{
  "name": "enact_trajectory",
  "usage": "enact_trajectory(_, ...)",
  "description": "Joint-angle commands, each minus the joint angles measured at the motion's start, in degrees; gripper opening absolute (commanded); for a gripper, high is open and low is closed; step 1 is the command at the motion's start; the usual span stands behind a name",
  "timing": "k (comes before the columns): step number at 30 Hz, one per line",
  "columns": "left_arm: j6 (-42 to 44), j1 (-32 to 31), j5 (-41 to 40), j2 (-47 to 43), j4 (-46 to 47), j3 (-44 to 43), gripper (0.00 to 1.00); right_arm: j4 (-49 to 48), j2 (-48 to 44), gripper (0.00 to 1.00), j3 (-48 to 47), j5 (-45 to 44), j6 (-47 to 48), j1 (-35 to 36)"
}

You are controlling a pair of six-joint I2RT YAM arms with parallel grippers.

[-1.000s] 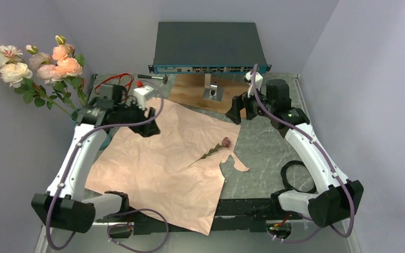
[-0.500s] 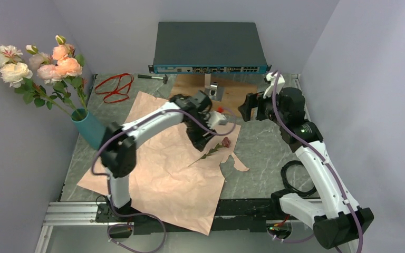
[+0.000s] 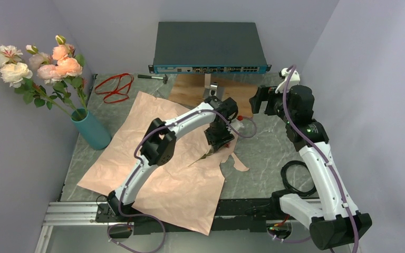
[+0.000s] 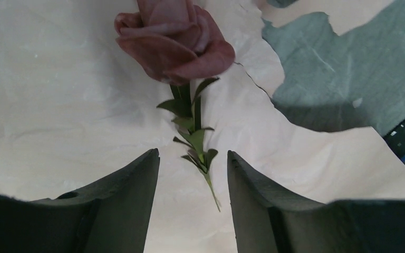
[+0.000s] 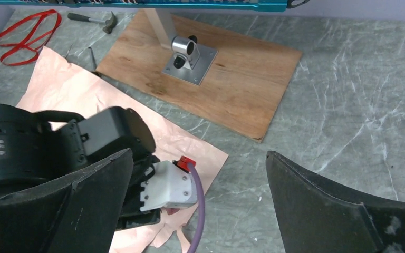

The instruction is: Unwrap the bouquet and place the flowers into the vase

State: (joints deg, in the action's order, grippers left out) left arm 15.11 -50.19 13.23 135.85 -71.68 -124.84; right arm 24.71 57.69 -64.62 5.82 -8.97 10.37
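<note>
No wrapped bouquet shows; its crinkled pink paper (image 3: 158, 163) lies spread flat on the table. The teal vase (image 3: 91, 130) stands at the left edge holding several pink, peach and cream flowers (image 3: 37, 63). One small dark red rose (image 4: 174, 39) lies on the paper, its green stem (image 4: 196, 139) running between my left gripper's fingers. My left gripper (image 4: 192, 158) (image 3: 220, 138) hovers low over it, open, with a gap on each side of the stem. My right gripper (image 5: 199, 154) (image 3: 260, 100) hangs raised at the back right, wide open with nothing in it.
A red ribbon (image 3: 115, 87) and a small hammer (image 3: 153, 78) lie at the back. A wooden board with a metal mount (image 5: 190, 55) sits before a dark network box (image 3: 208, 45). A torn paper scrap (image 3: 238, 162) and a black cable loop (image 3: 294, 176) lie to the right.
My left arm swung from beside the vase across the paper to the lone rose, its jaws narrowing a little. My right arm drew back and to the right, still open.
</note>
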Motion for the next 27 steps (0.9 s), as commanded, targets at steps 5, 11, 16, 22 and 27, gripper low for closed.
enact_trajectory(5,-3.8,-1.8,-1.9,3.5,-1.8,-4.3,0.50,-3.0,-2.3,1.00,0.9,0.1,-1.7,-1.7)
enact_trajectory(11,-4.2,-2.3,-2.7,3.9,0.3,-2.7,0.35,-2.7,-2.1,1.00,1.0,0.7,-1.2,-2.0)
enact_trajectory(16,-4.6,-2.3,-5.5,5.5,-0.5,-3.9,0.23,-2.6,-1.9,0.99,1.1,1.5,-0.8,-2.0)
enact_trajectory(22,-5.5,-2.2,-6.1,1.6,2.7,-0.5,0.03,-2.2,-1.4,0.99,0.5,2.1,-0.3,-2.0)
enact_trajectory(27,-6.3,-1.7,-5.8,-3.3,5.2,1.9,0.00,-2.1,-1.0,0.98,0.3,2.9,-0.2,-2.0)
